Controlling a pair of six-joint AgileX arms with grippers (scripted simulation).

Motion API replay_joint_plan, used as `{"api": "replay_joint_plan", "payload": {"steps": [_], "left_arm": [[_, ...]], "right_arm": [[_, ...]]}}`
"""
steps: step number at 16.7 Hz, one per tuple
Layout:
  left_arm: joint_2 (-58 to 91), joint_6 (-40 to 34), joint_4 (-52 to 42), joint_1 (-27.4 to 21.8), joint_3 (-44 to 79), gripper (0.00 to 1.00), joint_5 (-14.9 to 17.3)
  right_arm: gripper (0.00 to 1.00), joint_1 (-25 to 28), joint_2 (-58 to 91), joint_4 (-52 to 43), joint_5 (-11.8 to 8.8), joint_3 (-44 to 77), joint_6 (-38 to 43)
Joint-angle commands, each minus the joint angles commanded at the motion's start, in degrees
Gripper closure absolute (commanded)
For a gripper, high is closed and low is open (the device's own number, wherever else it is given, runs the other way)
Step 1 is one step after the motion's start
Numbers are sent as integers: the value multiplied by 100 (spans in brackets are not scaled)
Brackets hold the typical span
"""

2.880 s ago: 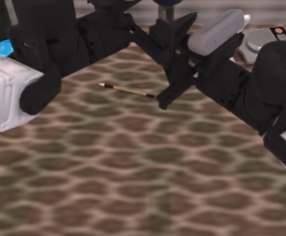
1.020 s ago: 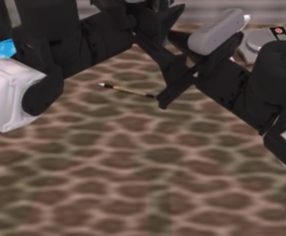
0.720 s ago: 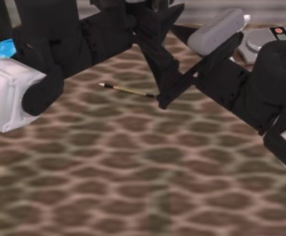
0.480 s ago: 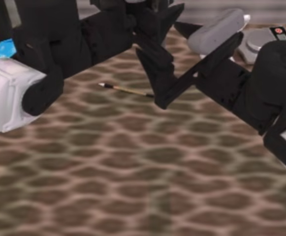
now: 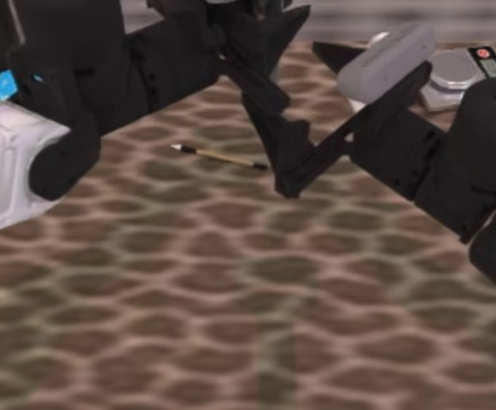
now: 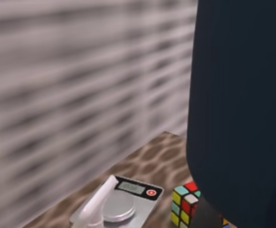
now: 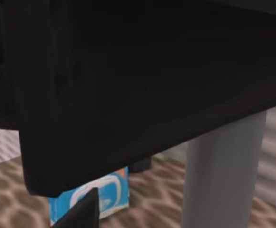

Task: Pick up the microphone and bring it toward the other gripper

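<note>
The microphone's dark blue foam head (image 6: 242, 109) fills one side of the left wrist view. Its grey handle (image 7: 223, 175) stands upright close in the right wrist view. In the top view the microphone is hidden behind my left gripper (image 5: 269, 34), which hangs at the back middle of the table, shut on the microphone. My right gripper (image 5: 307, 120), the other gripper, reaches in from the right and is open wide, with one finger near the brush's end and the other up beside the left gripper. One right fingertip (image 7: 80, 209) shows in the right wrist view.
A thin black-tipped brush (image 5: 218, 156) lies on the patterned tabletop left of the right gripper. A silver kitchen scale (image 5: 457, 68) sits at the back right, with a colour cube (image 6: 185, 204) beside it. A blue box (image 5: 4, 85) stands at the back left.
The microphone's head has left the top view's upper edge. The right gripper's fingers have spread apart, and the right arm has shifted slightly right and toward the front.
</note>
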Motion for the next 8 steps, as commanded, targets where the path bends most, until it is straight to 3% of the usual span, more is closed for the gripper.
{"api": "replay_joint_plan", "payload": {"steps": [5,8], "left_arm": [[-326,46,-42,605,-299,100,538],[-421,60,-54,792,-388,100,689]], "right_arm": [[0,-123,-1092,-112,-173,-947,8],[0,-146,-1360,-124,-235,-1206,11]]}}
